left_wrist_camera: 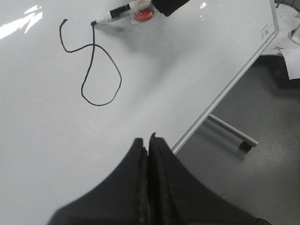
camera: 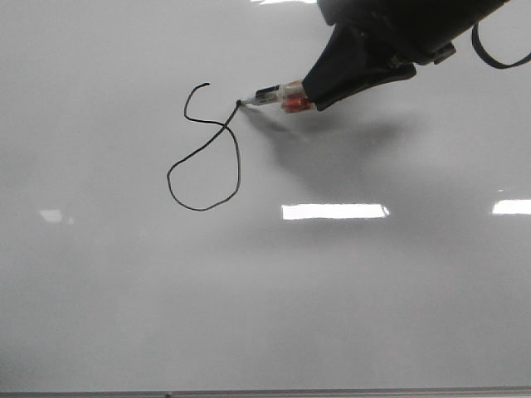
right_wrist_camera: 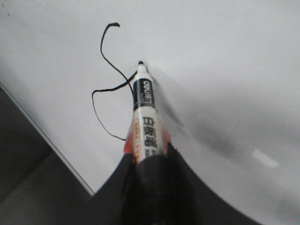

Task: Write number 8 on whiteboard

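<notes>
On glossy whiteboard [camera: 348,298], thin looping unfinished number 8 [camera: 205,157]

whiteboard [camera: 348,298] glossy, smooth, metal-look edge; marker [right_wrist_camera: 144,117] glossy plastic; right tool [right_wrist_camera: 149,161] matt blk.

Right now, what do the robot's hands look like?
Both are matte black. The right gripper is a chunky wedge narrowing toward its fingertips, with a black cable loop behind it. The left gripper has two long tapering fingers with ridged inner edges.
</notes>
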